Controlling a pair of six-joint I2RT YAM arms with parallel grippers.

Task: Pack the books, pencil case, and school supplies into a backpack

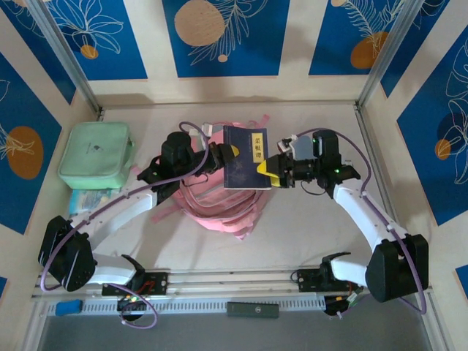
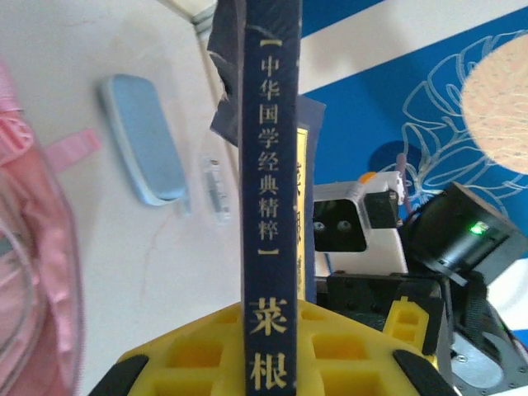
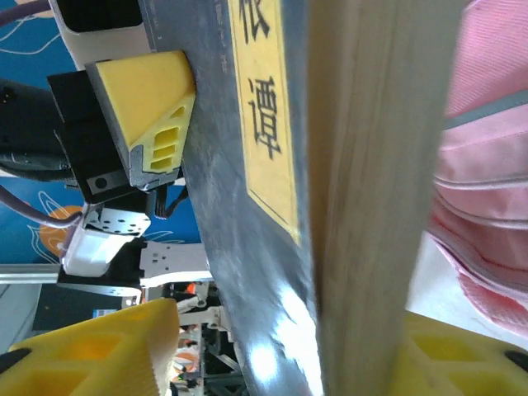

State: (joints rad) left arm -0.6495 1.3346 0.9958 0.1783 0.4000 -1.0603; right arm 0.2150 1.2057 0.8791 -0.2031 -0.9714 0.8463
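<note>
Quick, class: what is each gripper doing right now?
Left gripper: closed on the book.
Right gripper: open around the same book, at its opposite edge.

Robot lab test cell, not a home or classroom. Evidence:
- Pale tabletop (image 1: pixel 307 241) is boxed in by silver aluminium extrusion posts (image 1: pixel 66 58) and printed blue wall panels with leaf and orange-disc artwork (image 1: pixel 219 36).
- White-and-black left arm (image 1: pixel 117 212) and right arm (image 1: pixel 358 205) are mounted on a metal rail (image 1: pixel 234 281) at the near edge.
- Purple cables (image 1: pixel 191 124) run exposed along the arms, and a white slotted cable duct (image 1: pixel 190 307) sits below the rail.
- Left gripper (image 1: pixel 228 155) and right gripper (image 1: pixel 269 170) carry yellow lattice finger pads.
</note>
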